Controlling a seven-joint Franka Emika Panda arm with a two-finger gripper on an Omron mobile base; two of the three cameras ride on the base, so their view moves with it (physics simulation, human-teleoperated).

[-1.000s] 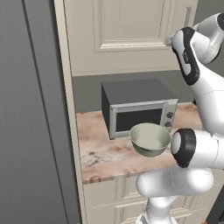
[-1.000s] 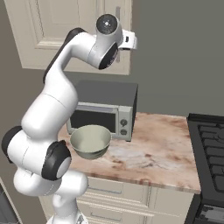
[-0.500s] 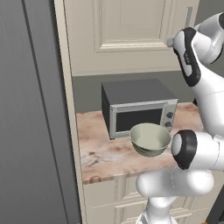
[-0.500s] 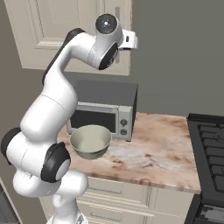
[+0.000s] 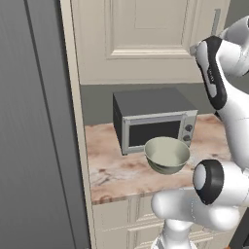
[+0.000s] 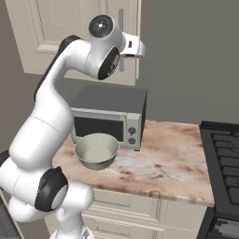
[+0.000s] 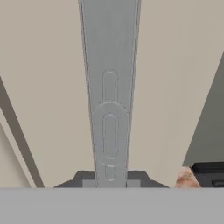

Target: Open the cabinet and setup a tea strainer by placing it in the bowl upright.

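Note:
The cabinet (image 5: 146, 39) is a cream wall unit above the counter, and its raised-panel door looks slightly open. Its slim silver bar handle (image 7: 109, 87) runs up the middle of the hand view, very close. My gripper (image 7: 110, 178) is shut on this handle, one dark fingertip (image 7: 85, 177) on each side of the bar. The same handle (image 6: 121, 23) rises behind my wrist in the right base view. The pale grey-green bowl (image 5: 167, 154) sits on the counter in front of the microwave, also seen as the bowl (image 6: 96, 151). The tea strainer is hidden.
A dark grey microwave (image 5: 153, 119) stands on the marble counter (image 5: 109, 172) under the cabinet. A black stove (image 6: 224, 158) lies at the right. A tall grey panel (image 5: 34, 126) bounds the left side. Cream drawer fronts (image 6: 140, 212) run below the counter.

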